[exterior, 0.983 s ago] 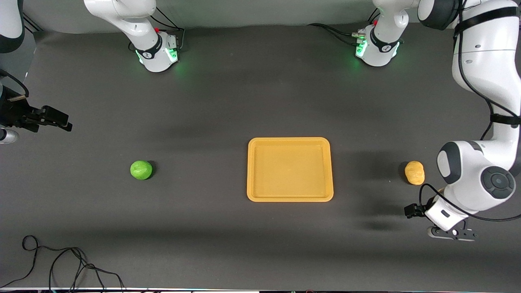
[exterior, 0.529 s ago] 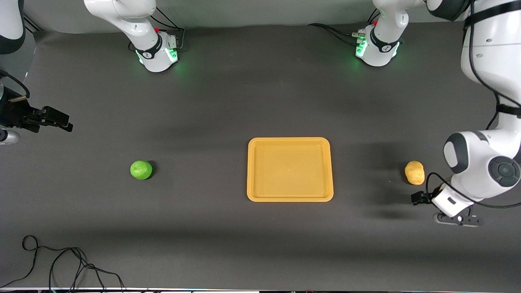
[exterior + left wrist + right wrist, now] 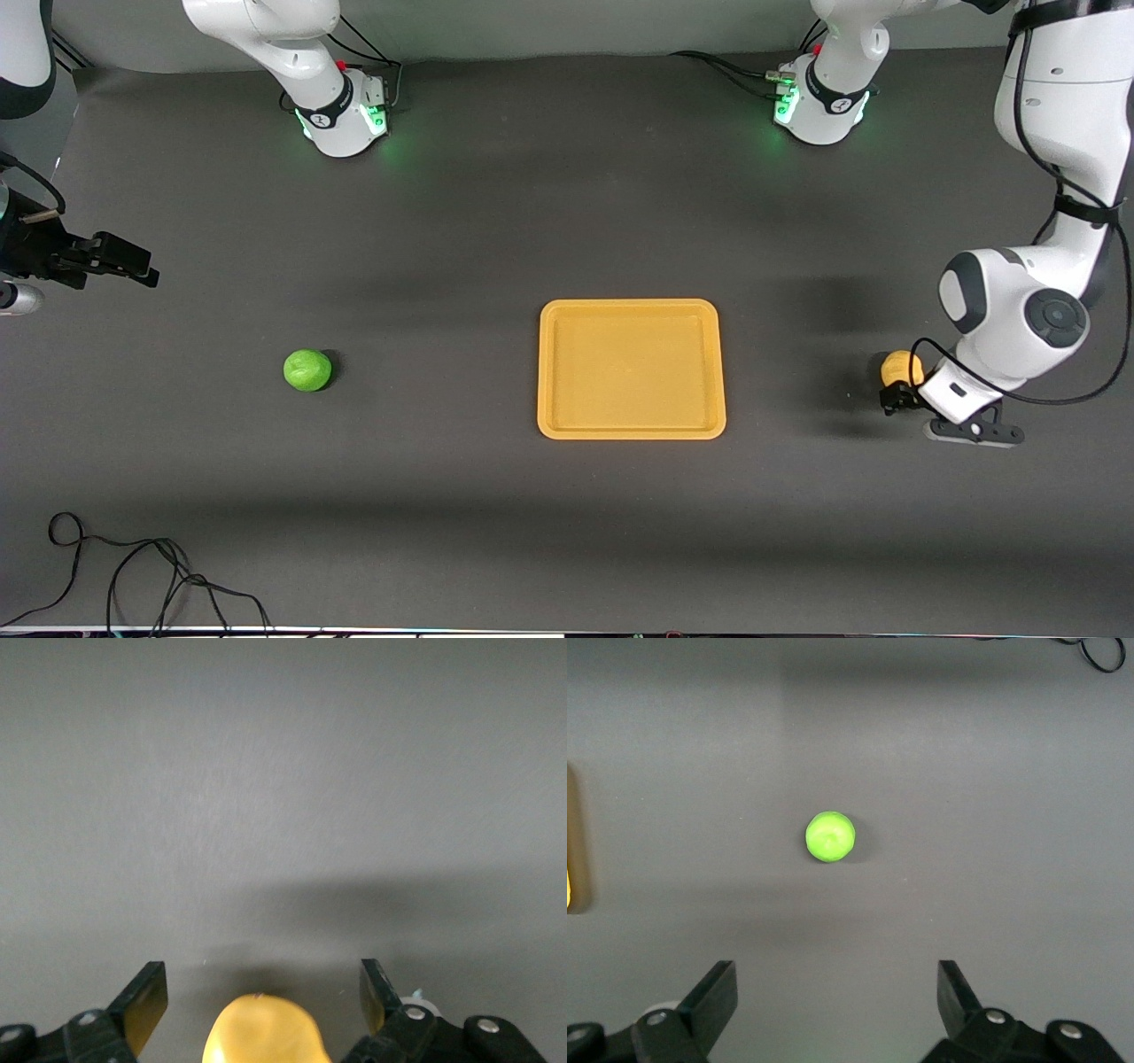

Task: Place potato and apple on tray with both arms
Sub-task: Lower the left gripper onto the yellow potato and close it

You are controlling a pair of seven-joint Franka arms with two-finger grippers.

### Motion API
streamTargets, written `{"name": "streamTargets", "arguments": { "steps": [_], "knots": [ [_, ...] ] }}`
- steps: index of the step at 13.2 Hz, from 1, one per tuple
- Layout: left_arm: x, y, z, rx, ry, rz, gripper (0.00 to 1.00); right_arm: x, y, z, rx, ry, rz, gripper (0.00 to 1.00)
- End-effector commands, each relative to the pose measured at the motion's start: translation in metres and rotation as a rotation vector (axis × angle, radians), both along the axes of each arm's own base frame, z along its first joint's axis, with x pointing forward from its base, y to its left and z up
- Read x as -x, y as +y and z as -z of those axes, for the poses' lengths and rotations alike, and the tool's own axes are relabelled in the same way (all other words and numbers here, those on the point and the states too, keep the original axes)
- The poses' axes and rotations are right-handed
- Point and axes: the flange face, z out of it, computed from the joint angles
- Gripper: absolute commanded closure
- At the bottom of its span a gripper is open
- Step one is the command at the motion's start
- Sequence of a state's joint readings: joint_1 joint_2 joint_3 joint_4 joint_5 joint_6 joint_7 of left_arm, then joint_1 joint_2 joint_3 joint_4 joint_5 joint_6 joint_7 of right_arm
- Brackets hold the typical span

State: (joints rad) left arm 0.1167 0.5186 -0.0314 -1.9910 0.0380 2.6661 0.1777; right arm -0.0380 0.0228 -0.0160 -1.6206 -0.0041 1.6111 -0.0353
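Note:
The yellow-tan potato (image 3: 897, 364) lies on the dark table toward the left arm's end, beside the tray. My left gripper (image 3: 898, 393) is down over it and open. In the left wrist view the potato (image 3: 261, 1034) shows between the two fingers (image 3: 145, 1003), with a gap on each side. The green apple (image 3: 307, 369) rests toward the right arm's end. My right gripper (image 3: 133, 265) waits open and empty above the table edge there, and its wrist view shows the apple (image 3: 830, 835) well ahead of the gripper (image 3: 836, 976). The yellow-orange tray (image 3: 543, 372) sits empty mid-table.
A loose black cable (image 3: 142, 571) lies at the table's corner nearest the camera on the right arm's end. The two green-lit arm bases (image 3: 344, 115) (image 3: 819, 105) stand along the table's edge farthest from the camera.
The left arm has swung its gripper from a spot nearer the camera to over the potato, which now sits below its fingers. The right arm, apple and tray have not moved.

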Motion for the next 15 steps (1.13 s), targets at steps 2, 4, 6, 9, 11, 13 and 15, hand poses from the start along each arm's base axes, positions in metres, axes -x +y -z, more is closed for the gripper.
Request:
{"name": "streamTargets", "arguments": {
  "steps": [2, 4, 6, 9, 11, 13, 15],
  "knots": [
    [0.035, 0.009, 0.000, 0.005, 0.001, 0.024, 0.03, -0.005, 0.001, -0.003, -0.013, -0.007, -0.007, 0.00],
    [0.042, 0.008, -0.003, 0.009, 0.005, 0.018, 0.03, -0.005, 0.001, -0.003, -0.011, -0.007, -0.007, 0.00],
    [0.046, 0.008, -0.001, 0.013, 0.011, 0.013, 0.03, -0.005, 0.001, -0.002, -0.012, -0.005, -0.007, 0.00],
    [0.055, 0.004, 0.007, 0.013, -0.004, 0.016, 0.05, -0.005, 0.001, -0.002, -0.013, -0.005, -0.007, 0.00],
    [0.058, 0.000, 0.010, 0.016, -0.011, 0.015, 0.13, -0.005, 0.001, -0.002, -0.013, -0.005, -0.007, 0.00],
    [0.058, -0.002, 0.012, 0.019, -0.007, 0.015, 0.49, -0.005, 0.001, -0.002, -0.012, -0.005, -0.009, 0.00],
    [0.055, -0.008, 0.008, 0.027, -0.006, 0.007, 0.66, -0.005, 0.001, -0.002, -0.012, -0.005, -0.009, 0.00]
  ]
}}
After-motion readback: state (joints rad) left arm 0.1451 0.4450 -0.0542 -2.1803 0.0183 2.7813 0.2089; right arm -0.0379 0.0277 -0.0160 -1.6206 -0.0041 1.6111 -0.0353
